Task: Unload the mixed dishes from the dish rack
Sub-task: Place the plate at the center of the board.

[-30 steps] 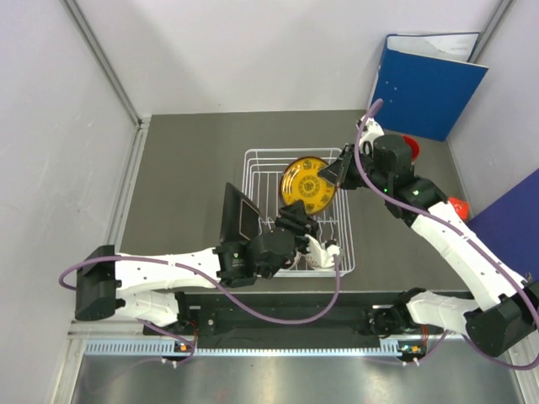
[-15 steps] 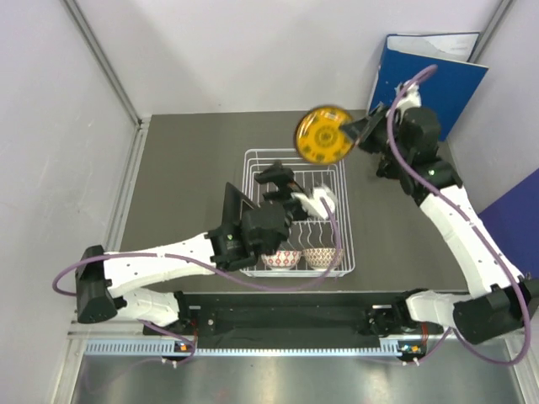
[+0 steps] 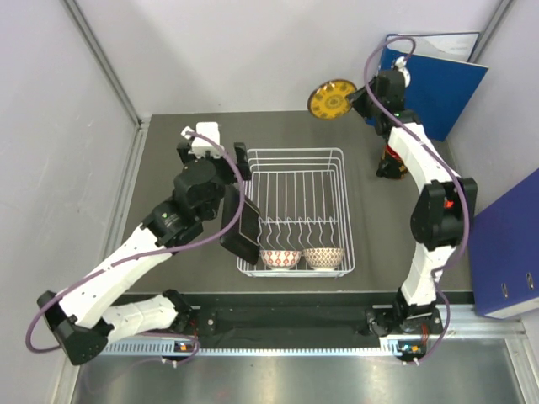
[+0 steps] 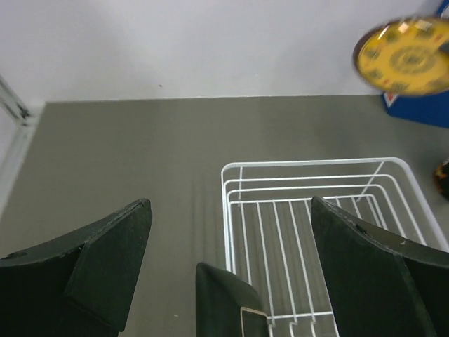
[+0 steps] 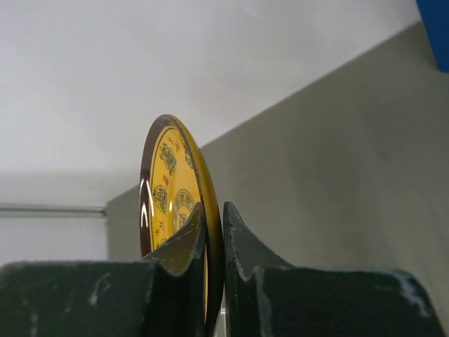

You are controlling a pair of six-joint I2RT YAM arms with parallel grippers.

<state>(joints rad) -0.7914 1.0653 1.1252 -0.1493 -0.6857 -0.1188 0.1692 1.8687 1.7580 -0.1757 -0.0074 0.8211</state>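
Yellow plate (image 3: 331,100) pinched by right gripper (image 3: 357,103) near blue binder (image 3: 429,84) — left gripper (image 4: 230,210) wide.

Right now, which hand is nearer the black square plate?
Left. The left hand is open above the black square plate by the rack; the right hand, shut on the yellow plate, is beyond the rack's far corner.
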